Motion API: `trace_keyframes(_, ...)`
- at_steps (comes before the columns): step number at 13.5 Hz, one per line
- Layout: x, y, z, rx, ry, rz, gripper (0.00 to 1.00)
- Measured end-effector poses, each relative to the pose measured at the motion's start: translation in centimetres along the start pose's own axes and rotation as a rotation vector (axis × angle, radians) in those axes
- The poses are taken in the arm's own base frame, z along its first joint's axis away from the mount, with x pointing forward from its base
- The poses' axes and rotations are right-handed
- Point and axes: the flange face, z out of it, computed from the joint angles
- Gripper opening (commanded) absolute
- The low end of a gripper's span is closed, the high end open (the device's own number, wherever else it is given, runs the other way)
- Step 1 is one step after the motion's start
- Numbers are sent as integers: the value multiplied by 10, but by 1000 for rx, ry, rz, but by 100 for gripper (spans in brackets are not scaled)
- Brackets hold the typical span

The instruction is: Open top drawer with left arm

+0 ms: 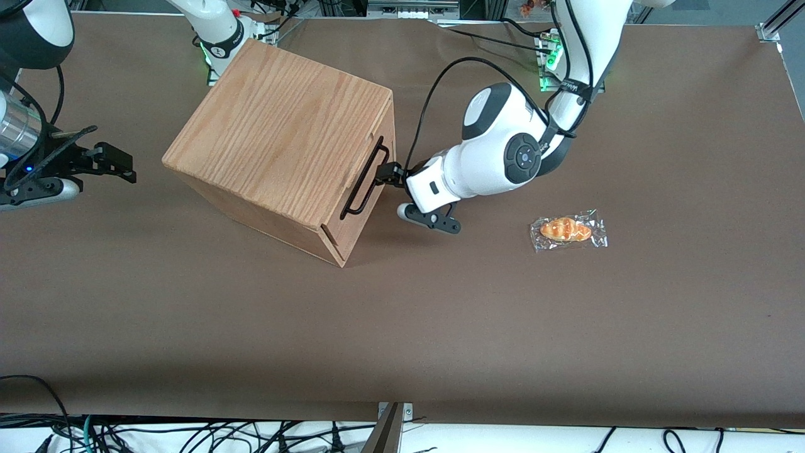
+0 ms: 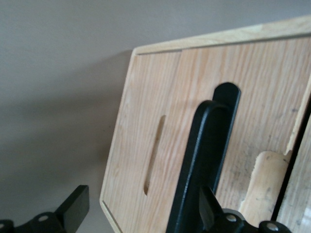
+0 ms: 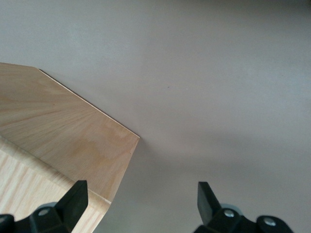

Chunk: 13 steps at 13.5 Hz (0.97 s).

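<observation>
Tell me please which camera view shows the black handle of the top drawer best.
The front view: the whole black handle shows on the top drawer, with the left arm's end effector at it. The left wrist view shows only part of the handle, close up, between open fingers. The right wrist view shows none.

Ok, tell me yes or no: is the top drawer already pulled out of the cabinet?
No: the top drawer sits flush in the cabinet, with the claw at its handle.
</observation>
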Motion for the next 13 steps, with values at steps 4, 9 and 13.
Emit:
trace_keyframes(4,-12,14,29,12,-38,11,100)
trace_keyframes(9,-4,4,37,24,-24,0,100)
trace_keyframes(13,0,-6,51,32,-26,-12,100)
